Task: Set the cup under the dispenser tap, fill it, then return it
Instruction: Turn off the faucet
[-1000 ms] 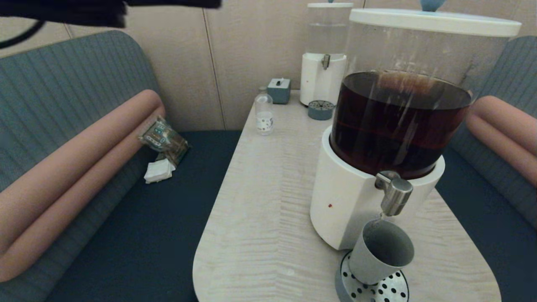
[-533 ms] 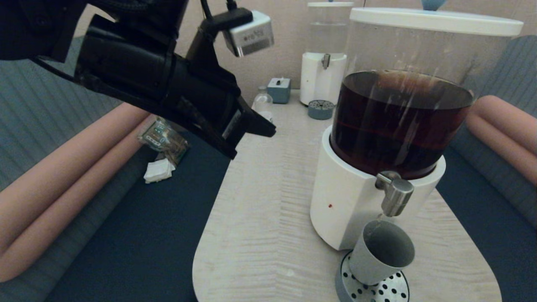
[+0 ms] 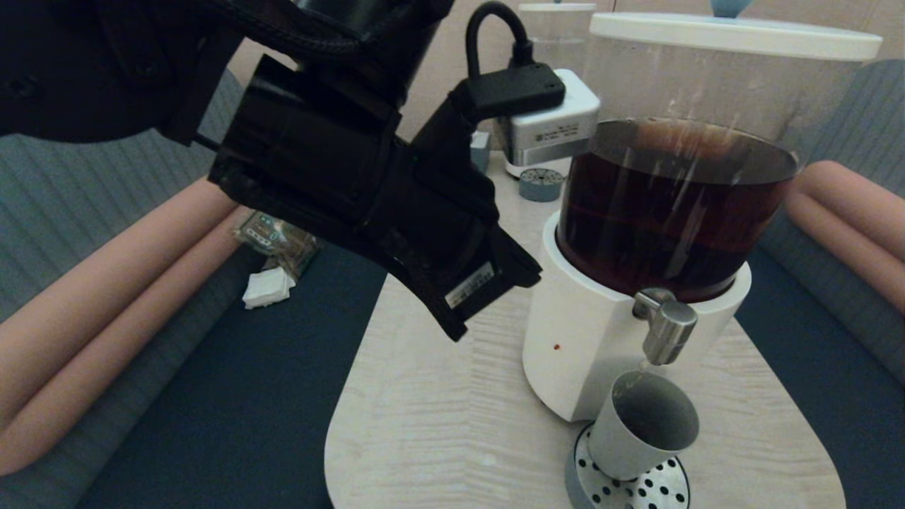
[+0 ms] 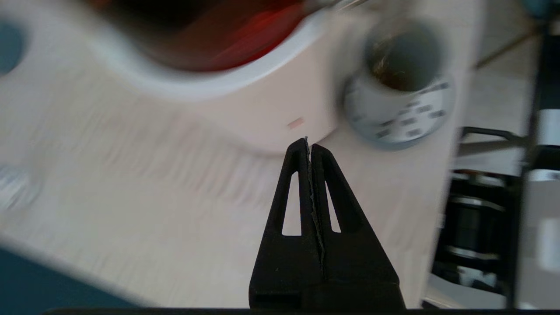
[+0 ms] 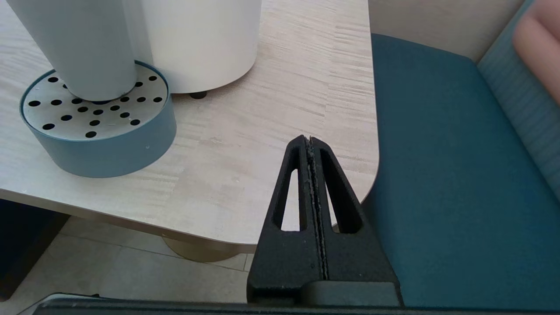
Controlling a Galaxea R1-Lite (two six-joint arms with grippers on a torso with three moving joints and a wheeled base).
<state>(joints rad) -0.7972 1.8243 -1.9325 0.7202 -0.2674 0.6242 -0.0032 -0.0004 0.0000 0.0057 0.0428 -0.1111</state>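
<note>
The cup (image 3: 642,425) stands on the drip tray (image 3: 664,488) under the tap (image 3: 664,326); likely light, rigid, spill-prone (some liquid inside), best pinched mid-wall. The left gripper (image 3: 495,293), fingers pressed together, hangs above the table (image 3: 424,396); the right gripper (image 5: 309,144) is closed too, empty.
</note>
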